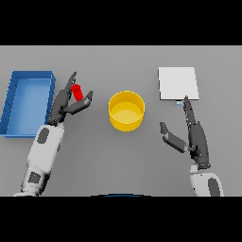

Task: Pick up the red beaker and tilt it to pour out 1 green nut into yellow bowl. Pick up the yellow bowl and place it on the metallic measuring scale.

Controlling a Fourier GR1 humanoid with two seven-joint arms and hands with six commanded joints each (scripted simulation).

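Observation:
The red beaker (77, 91) stands on the table left of centre, between the fingers and thumb of my left hand (64, 103). That hand is open, its fingers on the beaker's left and its thumb on the right, not closed on it. The yellow bowl (126, 110) sits in the middle of the table; I see no nut inside it. At the back right lies the metallic measuring scale (177, 83), a flat pale square. My right hand (194, 134) rests open just in front of the scale, fingers pointing toward it, thumb spread to the left.
A blue bin (14, 97) stands at the far left, close beside my left arm. The grey table (118, 156) stretches between both arms in front of the bowl.

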